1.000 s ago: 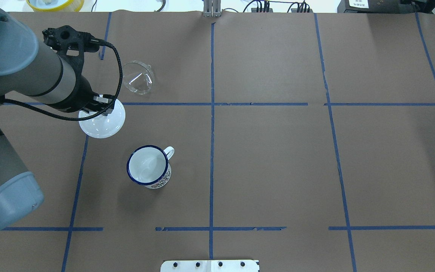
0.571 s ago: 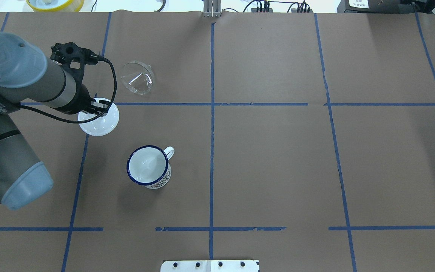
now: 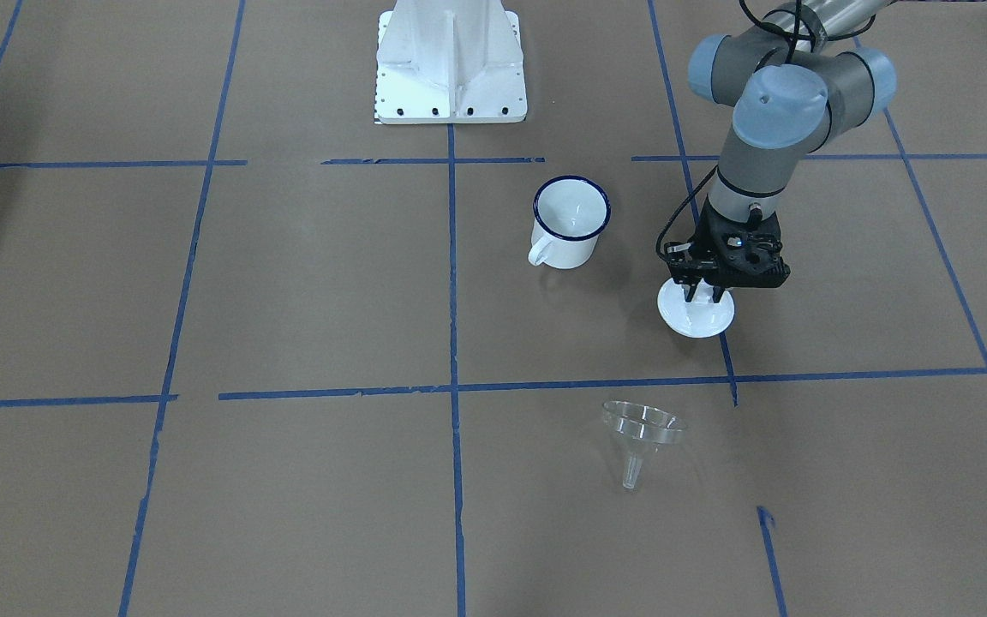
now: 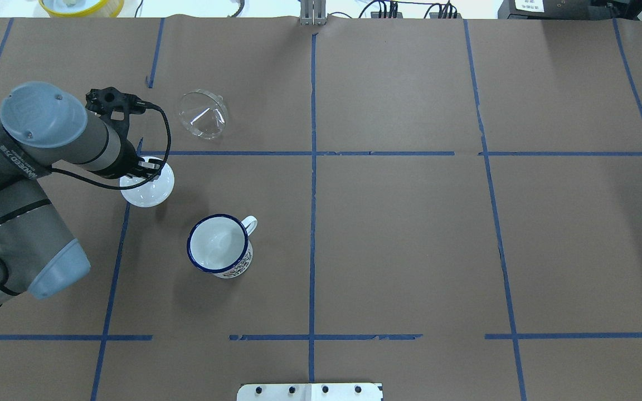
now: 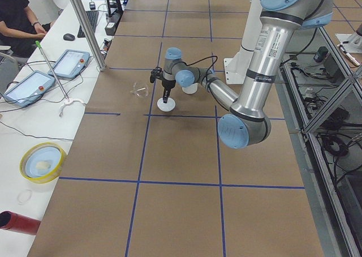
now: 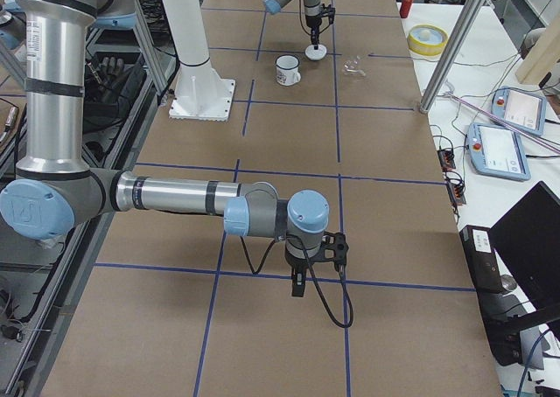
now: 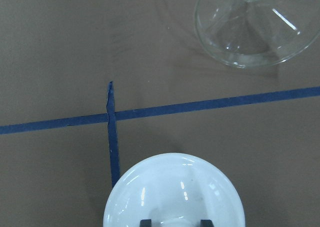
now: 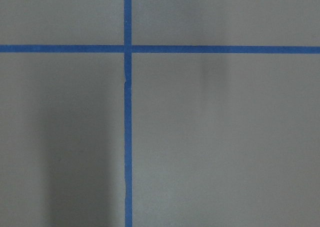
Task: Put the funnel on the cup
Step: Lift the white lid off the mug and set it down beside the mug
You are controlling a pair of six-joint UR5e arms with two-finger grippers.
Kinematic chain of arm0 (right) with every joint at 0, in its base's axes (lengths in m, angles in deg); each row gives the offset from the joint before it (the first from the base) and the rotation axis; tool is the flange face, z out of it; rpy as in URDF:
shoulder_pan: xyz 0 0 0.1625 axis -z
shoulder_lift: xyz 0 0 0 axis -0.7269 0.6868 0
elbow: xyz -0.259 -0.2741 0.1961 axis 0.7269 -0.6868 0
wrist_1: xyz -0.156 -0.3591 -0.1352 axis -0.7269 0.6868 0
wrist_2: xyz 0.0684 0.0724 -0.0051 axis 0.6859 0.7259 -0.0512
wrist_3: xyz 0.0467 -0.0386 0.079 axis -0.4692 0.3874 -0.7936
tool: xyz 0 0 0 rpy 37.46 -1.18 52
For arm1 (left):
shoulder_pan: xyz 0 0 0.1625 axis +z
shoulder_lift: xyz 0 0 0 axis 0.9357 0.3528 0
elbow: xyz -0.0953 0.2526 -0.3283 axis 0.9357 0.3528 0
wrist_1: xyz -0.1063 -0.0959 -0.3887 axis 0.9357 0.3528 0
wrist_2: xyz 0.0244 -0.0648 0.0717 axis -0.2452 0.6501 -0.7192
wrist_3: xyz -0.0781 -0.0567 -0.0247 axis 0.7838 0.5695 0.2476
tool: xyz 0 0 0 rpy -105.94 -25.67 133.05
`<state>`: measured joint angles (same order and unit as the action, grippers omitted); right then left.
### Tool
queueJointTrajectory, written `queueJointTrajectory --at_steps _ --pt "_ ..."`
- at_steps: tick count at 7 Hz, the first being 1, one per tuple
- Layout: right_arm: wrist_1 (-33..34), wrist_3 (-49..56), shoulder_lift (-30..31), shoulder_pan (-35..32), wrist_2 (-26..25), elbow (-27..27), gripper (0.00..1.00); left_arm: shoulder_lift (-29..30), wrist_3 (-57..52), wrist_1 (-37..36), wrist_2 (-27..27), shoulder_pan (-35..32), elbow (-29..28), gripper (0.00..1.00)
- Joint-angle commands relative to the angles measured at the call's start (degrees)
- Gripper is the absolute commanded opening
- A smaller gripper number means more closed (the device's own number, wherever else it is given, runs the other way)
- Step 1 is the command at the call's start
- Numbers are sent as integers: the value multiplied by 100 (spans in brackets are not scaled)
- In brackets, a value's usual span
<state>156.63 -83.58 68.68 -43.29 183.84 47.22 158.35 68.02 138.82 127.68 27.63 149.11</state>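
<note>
The clear funnel [image 4: 203, 114] lies tipped on the brown table, spout towards the far edge; it also shows in the front view [image 3: 641, 428] and the left wrist view [image 7: 255, 27]. The white cup [image 4: 219, 244] with a blue rim stands upright and empty, nearer the robot [image 3: 571, 221]. My left gripper [image 4: 148, 167] is shut on the knob of a round white lid [image 4: 148, 192], low at the table between funnel and cup. Its fingertips [image 7: 146, 222] flank the knob. My right gripper [image 6: 297, 285] hangs over bare table far away; I cannot tell its state.
Blue tape lines [image 4: 312, 153] grid the brown table. The robot's white base [image 3: 451, 60] stands behind the cup. A yellow dish [image 4: 81, 5] sits off the far edge. Tablets [image 5: 34, 81] and an operator are beside the table on the left.
My left arm has drawn back and lowered the white lid towards the table, slightly nearer the cup. The funnel and the cup have not moved.
</note>
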Motion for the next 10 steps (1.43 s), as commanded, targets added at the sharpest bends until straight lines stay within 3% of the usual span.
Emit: queueJointTrajectory --at_steps 1,2,3,4,5,8,10 --pt "0 0 0 0 0 6 100 -38 14 94 259 22 10 0" --pt "0 0 0 0 0 -3 100 -29 5 59 488 22 11 0" --pt "0 0 0 0 0 6 100 -29 -13 85 508 39 -68 16" --pt "0 0 0 0 0 6 100 -21 -13 85 508 83 -95 73" --pt "0 0 0 0 0 6 100 -29 5 68 499 92 -95 100" --pt "0 0 0 0 0 6 100 23 293 50 508 -21 289 100" --pt "0 0 0 0 0 6 100 600 2408 94 438 -163 231 100"
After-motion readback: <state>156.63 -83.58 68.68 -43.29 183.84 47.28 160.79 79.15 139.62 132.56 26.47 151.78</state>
